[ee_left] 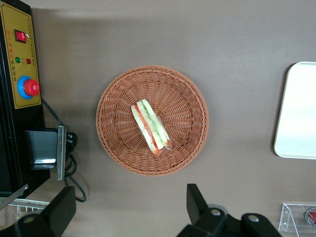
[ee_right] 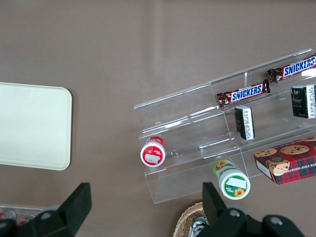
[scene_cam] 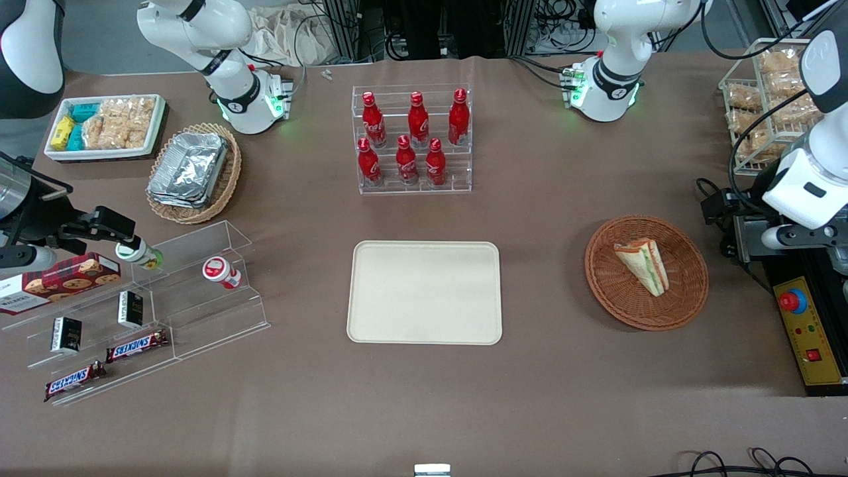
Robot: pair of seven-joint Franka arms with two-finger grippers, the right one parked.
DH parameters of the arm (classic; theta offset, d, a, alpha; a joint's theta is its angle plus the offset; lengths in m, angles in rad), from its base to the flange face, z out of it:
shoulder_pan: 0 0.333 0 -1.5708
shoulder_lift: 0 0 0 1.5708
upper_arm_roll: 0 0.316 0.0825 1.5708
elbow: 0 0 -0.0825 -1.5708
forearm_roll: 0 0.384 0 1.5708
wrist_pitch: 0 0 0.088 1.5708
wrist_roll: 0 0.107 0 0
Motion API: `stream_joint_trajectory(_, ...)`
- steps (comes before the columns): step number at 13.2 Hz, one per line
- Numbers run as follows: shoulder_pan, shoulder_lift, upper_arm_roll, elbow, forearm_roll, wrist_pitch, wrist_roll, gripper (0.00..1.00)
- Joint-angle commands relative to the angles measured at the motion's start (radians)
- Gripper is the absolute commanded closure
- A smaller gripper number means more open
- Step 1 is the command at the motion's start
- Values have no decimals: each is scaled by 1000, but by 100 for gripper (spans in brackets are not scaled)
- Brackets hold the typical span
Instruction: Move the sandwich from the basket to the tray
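The sandwich (ee_left: 150, 127) lies in the basket (ee_left: 118, 148), well below our fingers (ee_left: 200, 203), which stand wide apart and hold nothing. If we descend off-centre, one finger could catch the woven rim and drag the basket across the surface (ee_left: 237, 39). A loose pinch on the slick wrap might also drop it short of the tray (ee_left: 298, 111).

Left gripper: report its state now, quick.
Left gripper: open, holding nothing, up above the table beside the basket; the sandwich lies in the basket untouched.
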Motion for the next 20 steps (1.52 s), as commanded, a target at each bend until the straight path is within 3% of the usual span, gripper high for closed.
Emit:
stream_joint_trajectory(1,1,-6,-2,17,16,-40,-15,1)
stream_joint_trajectory(7,0,8,-3,9,7,-17,-79,1)
stream_joint_trajectory(12,9,4,1,-104,8,47,-211,1)
stream_joint_trajectory(20,21,5,15,-411,-4,424,-254,1)
